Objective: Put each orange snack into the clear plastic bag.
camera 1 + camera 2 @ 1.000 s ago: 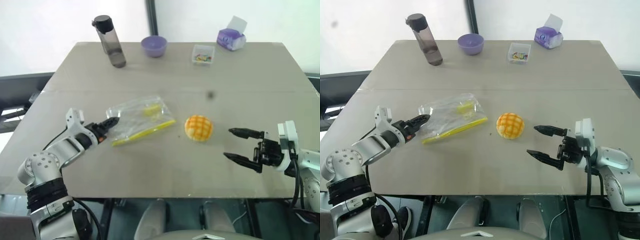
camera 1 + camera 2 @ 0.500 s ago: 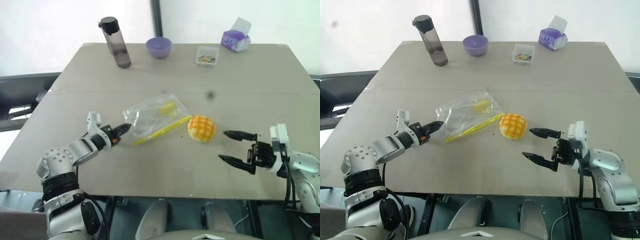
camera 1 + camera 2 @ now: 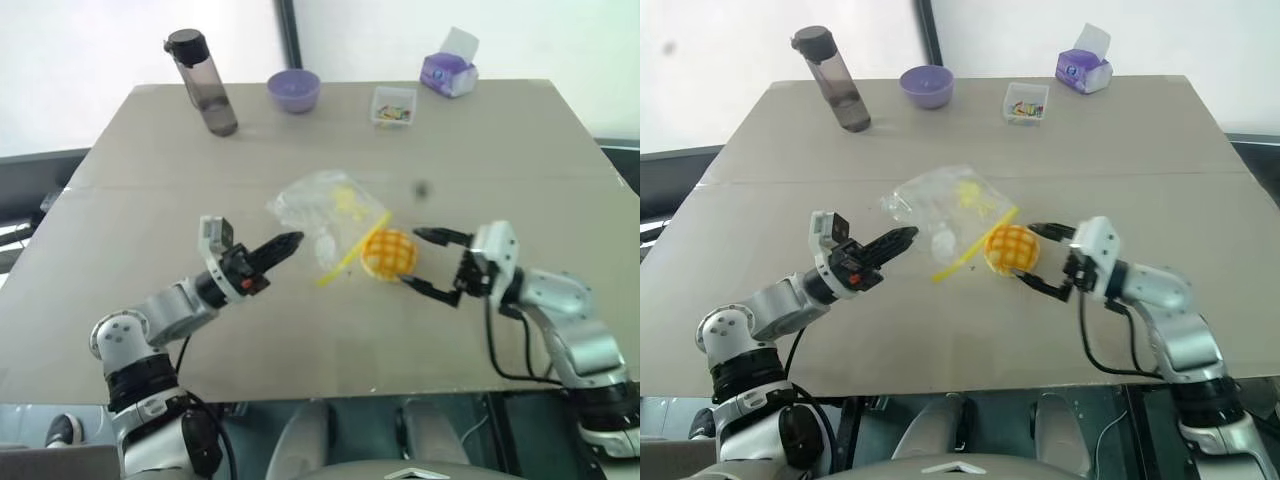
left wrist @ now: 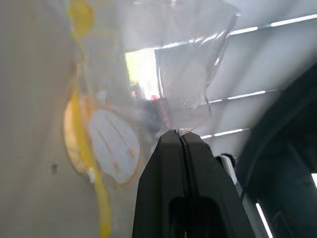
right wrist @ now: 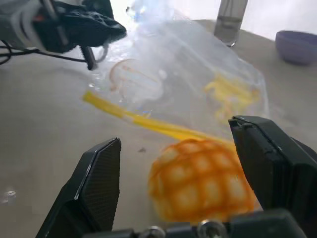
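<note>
Tabletop, head views: the clear plastic bag is lifted at one corner by the left end effector, whose fingers are pressed together on the film; the orange snack rests on the tabletop just beside the bag's yellow seal strip, just beyond the tips of the spread fingers of the right end effector; a bottle, purple bowl, small tub and tissue box stand along the far edge. Left wrist view: closed fingers pinch the bag's edge. Right wrist view: the open fingers reach toward the snack; whether they touch it is unclear.
</note>
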Motion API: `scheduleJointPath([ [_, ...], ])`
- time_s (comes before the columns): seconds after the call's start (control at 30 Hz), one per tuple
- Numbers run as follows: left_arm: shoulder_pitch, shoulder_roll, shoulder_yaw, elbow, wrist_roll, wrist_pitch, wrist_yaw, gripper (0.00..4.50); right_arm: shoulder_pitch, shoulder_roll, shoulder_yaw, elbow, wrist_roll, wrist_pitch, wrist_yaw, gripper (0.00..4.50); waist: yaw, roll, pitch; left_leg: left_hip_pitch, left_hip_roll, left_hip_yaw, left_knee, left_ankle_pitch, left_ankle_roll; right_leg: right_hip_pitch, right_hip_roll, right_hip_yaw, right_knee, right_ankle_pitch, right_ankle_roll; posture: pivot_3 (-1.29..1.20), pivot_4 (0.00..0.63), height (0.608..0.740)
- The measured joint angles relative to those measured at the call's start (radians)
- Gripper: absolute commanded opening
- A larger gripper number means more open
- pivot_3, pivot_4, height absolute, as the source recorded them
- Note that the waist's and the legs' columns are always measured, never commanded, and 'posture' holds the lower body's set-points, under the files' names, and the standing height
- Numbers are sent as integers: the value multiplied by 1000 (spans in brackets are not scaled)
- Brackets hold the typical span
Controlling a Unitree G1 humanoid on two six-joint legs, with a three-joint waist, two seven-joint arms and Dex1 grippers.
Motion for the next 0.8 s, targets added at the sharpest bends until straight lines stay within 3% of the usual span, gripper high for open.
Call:
scheduleJointPath([
  [0.13,46,22,-68,-56,-212,-112,79,40,-107,38,102,98,-127,-51,-36,3864,8,-1,1,0,-1,0,1,0,0,0,-1,0,0,0,0,0,150,740],
  [0.33,80,-35,-104,-145,-249,-211,94,40,-238,111,251,316,-328,-182,-108,3864,11,-2,1,0,-2,-1,0,1,-2,0,0,-1,0,0,0,0,150,740],
  [0.5,116,-45,-110,-179,-249,-253,104,40,-280,179,258,423,-366,-225,-166,3864,0,-2,1,-1,-2,0,0,2,-3,-1,1,0,0,0,0,0,150,740],
  [0.6,129,-43,-117,-197,-249,-260,104,0,-308,207,250,465,-379,-228,-227,3091,0,-2,1,0,-2,0,0,2,-3,-1,1,0,1,0,0,0,150,740],
  [0.8,151,-15,-118,-200,-249,-268,98,0,-317,198,215,503,-393,-236,-285,284,1,-2,1,0,-3,0,0,2,-3,-1,1,0,0,0,0,0,150,740],
])
